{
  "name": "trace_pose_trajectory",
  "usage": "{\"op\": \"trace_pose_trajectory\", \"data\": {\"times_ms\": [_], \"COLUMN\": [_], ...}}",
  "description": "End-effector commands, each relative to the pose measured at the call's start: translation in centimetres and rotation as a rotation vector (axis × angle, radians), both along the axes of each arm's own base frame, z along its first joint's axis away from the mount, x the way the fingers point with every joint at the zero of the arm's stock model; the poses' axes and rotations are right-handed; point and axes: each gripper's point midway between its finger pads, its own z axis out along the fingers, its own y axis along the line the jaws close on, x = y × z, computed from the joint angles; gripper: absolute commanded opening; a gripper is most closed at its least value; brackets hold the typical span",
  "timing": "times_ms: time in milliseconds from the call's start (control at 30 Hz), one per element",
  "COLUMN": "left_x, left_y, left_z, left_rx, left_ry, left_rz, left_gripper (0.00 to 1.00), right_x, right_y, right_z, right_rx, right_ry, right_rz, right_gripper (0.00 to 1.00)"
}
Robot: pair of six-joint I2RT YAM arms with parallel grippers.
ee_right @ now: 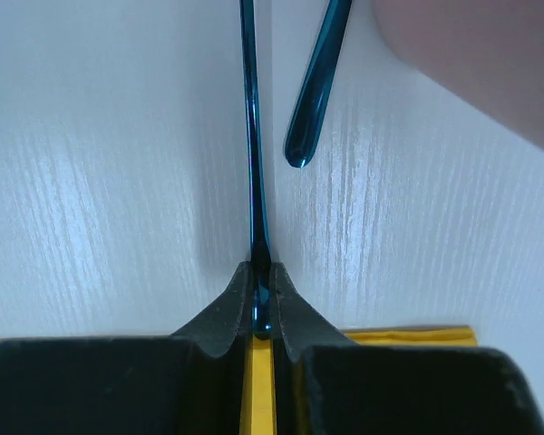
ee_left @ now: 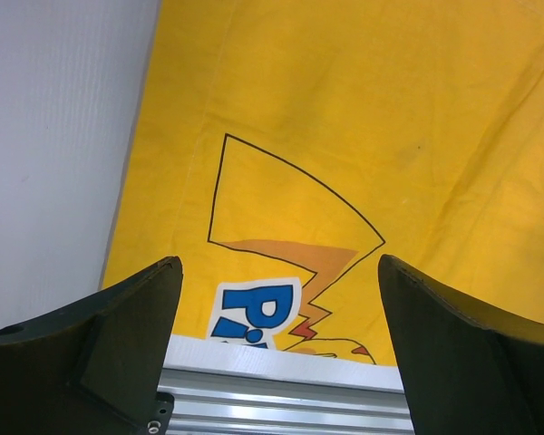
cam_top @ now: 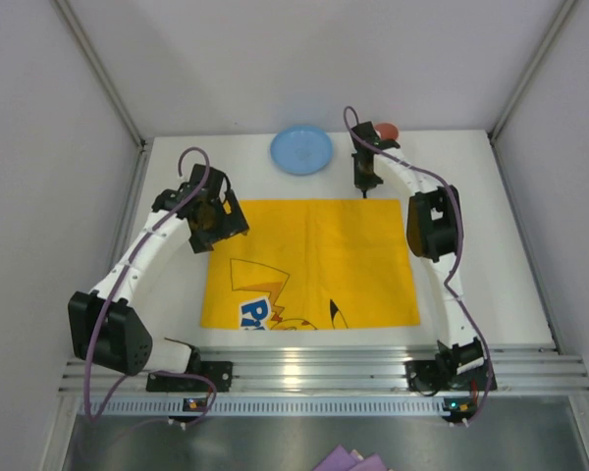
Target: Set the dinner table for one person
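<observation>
While hanging over the far edge of the yellow placemat (cam_top: pixel 314 255), pinched the right pincer (ee_right: pixel 261 288) fully closed on a thin blue utensil handle (ee_right: pixel 250 136), edge-on between the fingers (ee_right: pixel 225 315). Noted a second blue handle (ee_right: pixel 315 86) just right of the held one, beyond the fingertips, not touching it. Found the dinner table (ee_right: pixel 100 181) white beneath and ahead of that pincer, a blue plate (cam_top: pixel 300 149) off to its left. Held the left pincer (ee_left: pixel 279 272) spread wide, gripping nothing, above the placemat's printed part, table to its left.
</observation>
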Motion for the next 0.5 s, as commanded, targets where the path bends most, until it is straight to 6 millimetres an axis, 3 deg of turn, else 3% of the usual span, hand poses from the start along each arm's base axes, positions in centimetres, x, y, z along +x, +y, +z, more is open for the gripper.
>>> {"op": "trace_pose_trajectory", "data": {"times_ms": [0, 133, 267, 333, 400, 433, 467], "left_x": [-0.8, -0.8, -0.5, -0.4, -0.3, -0.4, -0.4], "left_y": [0.6, 0.5, 0.2, 0.1, 0.1, 0.1, 0.0], "left_z": [0.6, 0.6, 0.6, 0.7, 0.8, 0.8, 0.8], "left_rx": [0.014, 0.003, -0.001, -0.004, -0.008, -0.009, -0.010], "left_ry": [-0.020, -0.030, -0.040, -0.048, -0.057, -0.057, -0.060], "left_rz": [-0.013, -0.027, -0.046, -0.060, -0.066, -0.070, -0.076], "left_gripper": [0.95, 0.95, 0.95, 0.95, 0.95, 0.95, 0.95], "right_x": [-1.0, 0.0, 0.9, 1.1, 0.8, 0.5, 0.1], "right_y": [1.0, 2.7, 4.6, 4.6, 4.5, 4.3, 4.2], "right_z": [-2.2, 1.9, 8.4, 11.8, 13.4, 15.2, 15.4], "right_rx": [-0.043, -0.016, 0.033, 0.056, 0.069, 0.081, 0.085], "right_ry": [0.049, -0.039, -0.168, -0.229, -0.255, -0.283, -0.278], "right_rz": [0.024, 0.054, 0.084, 0.077, 0.070, 0.069, 0.064], "right_gripper": [0.00, 0.00, 0.00, 0.00, 0.00, 0.00, 0.00]}}
